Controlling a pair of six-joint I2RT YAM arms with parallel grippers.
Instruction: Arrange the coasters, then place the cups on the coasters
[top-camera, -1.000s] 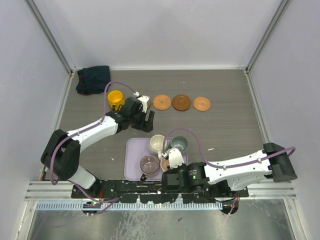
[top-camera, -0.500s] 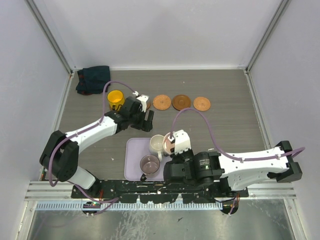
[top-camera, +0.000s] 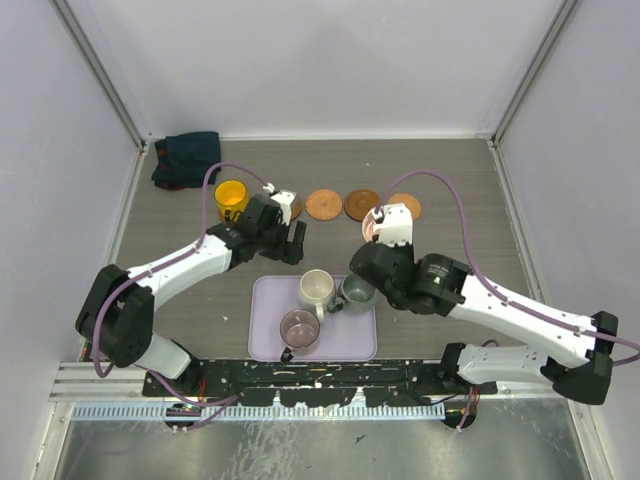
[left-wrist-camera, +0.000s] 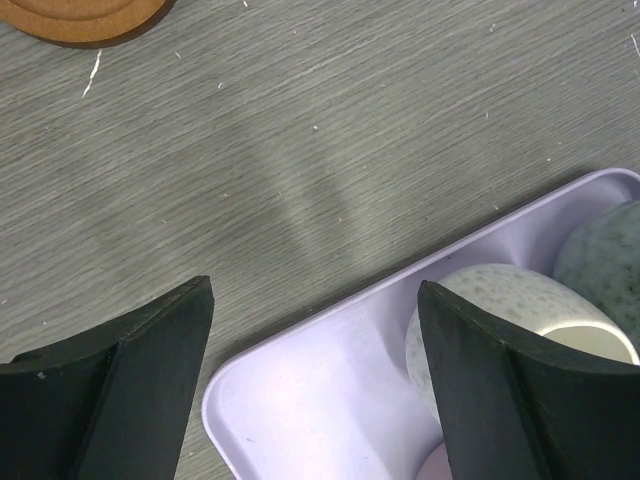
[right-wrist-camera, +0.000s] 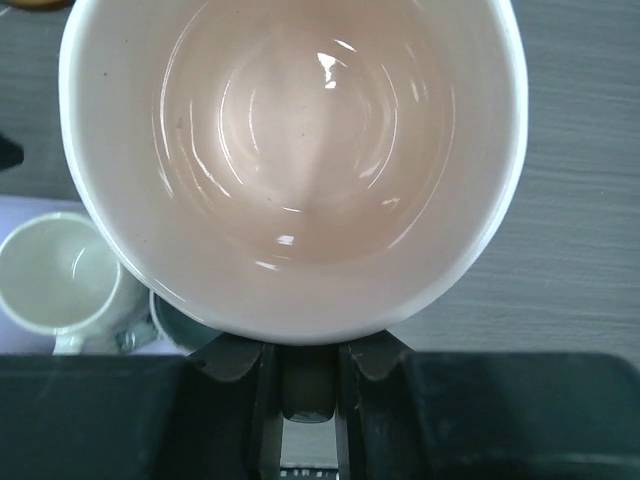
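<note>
Pale pink cup (right-wrist-camera: 300, 150): held above the table (top-camera: 460, 180), on the near side of the row of coasters (top-camera: 324, 204), toward its right end.
Right gripper (right-wrist-camera: 305, 378): clamped on the cup's handle.
Around: the rightmost coaster is partly hidden behind the gripper. The cream cup (top-camera: 316, 288), grey-green cup (top-camera: 357, 290) and mauve cup (top-camera: 298, 328) stand in the tray (top-camera: 262, 345). The yellow cup (top-camera: 231, 198) is left of the row.
Facing: mouth toward the wrist camera; handle between the right gripper's fingers.
Left gripper (left-wrist-camera: 312, 300): fingers spread, nothing between them, over the tray's far left corner.
</note>
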